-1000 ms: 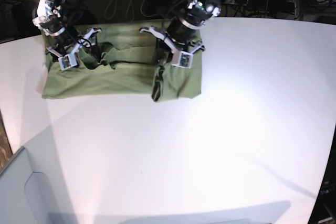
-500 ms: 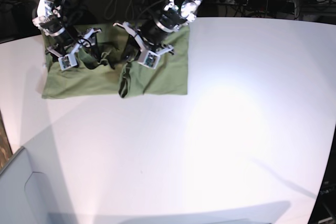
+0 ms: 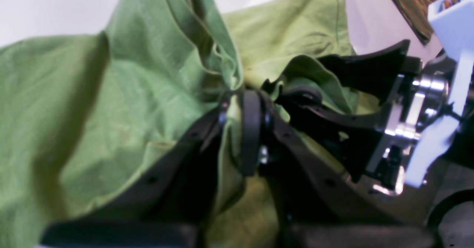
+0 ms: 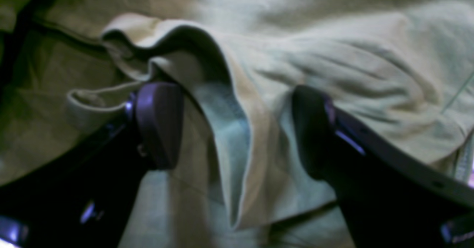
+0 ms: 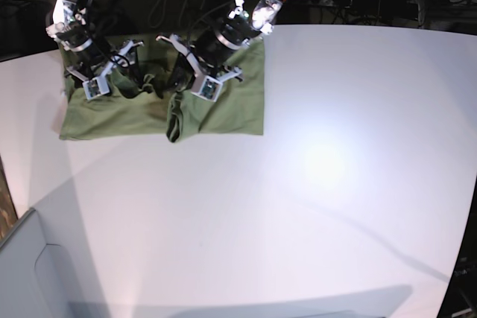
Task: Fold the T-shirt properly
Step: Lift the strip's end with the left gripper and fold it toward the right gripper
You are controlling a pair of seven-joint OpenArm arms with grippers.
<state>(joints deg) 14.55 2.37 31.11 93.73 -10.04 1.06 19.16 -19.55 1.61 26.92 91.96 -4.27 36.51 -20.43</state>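
A: Where does the T-shirt (image 5: 223, 102) lie?

B: It lies at the far edge of the white counter (image 5: 313, 184), toward my right side. It spreads as a wide green band. The end on my left side is doubled over, and a hanging fold drops to the front edge near the middle of the band.

A: What does your left hand (image 5: 181, 80) hold?

B: My left hand is pinched tight on a bunched fold of the T-shirt (image 3: 122, 92). In the left wrist view the cloth passes between my black fingers (image 3: 251, 129) and rises above them in a gathered ridge. In the base view this hand sits over the middle of the band, where the doubled part begins.

A: And your right hand (image 5: 128, 65)?

B: My right hand stands wide, held above the T-shirt near its end on my right side. In the right wrist view a raised hem of the T-shirt (image 4: 237, 137) lies between my two dark fingers (image 4: 159, 122); whether either of them touches it I cannot tell. The two hands stand near each other above the same cloth.
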